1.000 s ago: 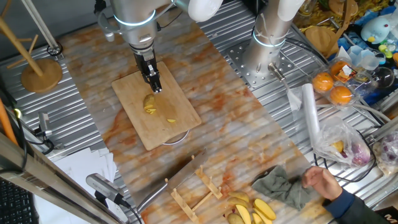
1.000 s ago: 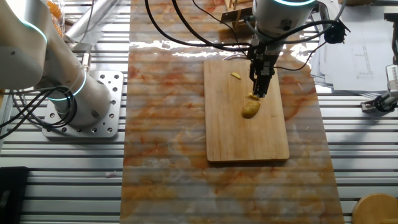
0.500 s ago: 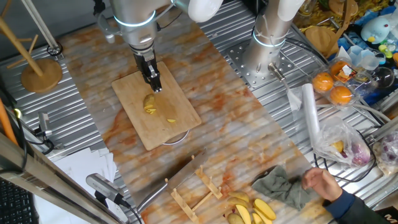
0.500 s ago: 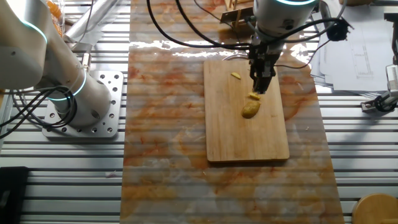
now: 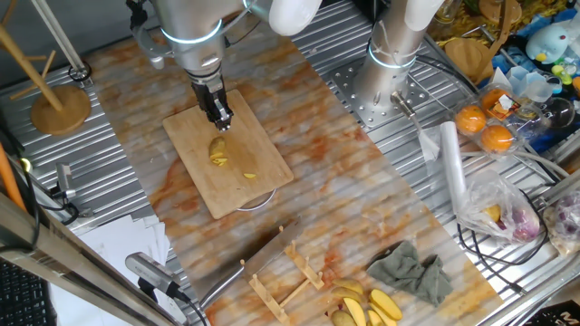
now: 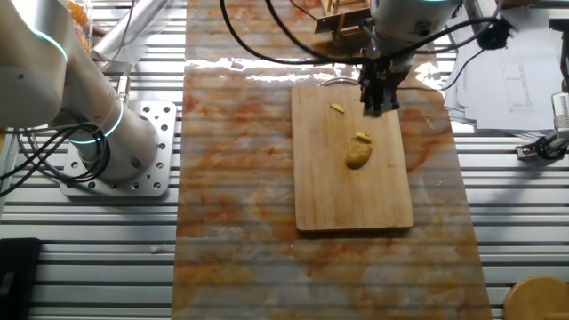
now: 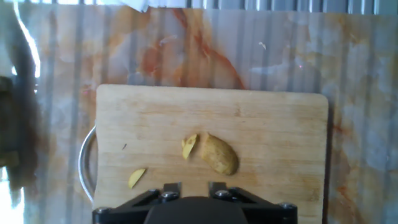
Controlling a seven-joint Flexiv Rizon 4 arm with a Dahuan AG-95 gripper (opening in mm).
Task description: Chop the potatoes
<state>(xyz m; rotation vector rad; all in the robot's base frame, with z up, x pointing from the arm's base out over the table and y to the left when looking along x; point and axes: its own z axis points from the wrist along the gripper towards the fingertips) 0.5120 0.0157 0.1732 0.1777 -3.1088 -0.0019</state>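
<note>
Tool: the tool (image 5: 220, 120) is seen raised above the far end of the cutting board (image 5: 201, 190); in the other fixed view it (image 6: 380, 108) hangs clear of the wood, apart from every piece. No blade is carried, but how far the jaws are parted cannot be told from these pictures.

Potato lump: the potato lump (image 7: 219, 154) is lying near the middle of the board, uncut for most of its bulk, well inside the edges.

Slices: one slice (image 7: 189, 146) is leaning just beside the lump on its left; a second slice (image 7: 137, 178) is lying apart, nearer the board's left edge in the hand view.

Stage: judged as mid-task, a couple of cuts made, with the bulk of the lump not yet sliced.

Risk, rolling: the lump is rounded and nothing is holding it, so a downward stroke landing off-centre could push it sideways instead of cutting through.

Risk, sticking: a fresh slice could cling to the blade and be carried off the board when the tool is lifted.

Risk, board: the board is lying flat, but a hard press near an edge could shift it on the tabletop (image 5: 362, 190).

Risk, aim: a stroke begun from the present height, off to one side of the lump, could come down on bare wood.
</note>
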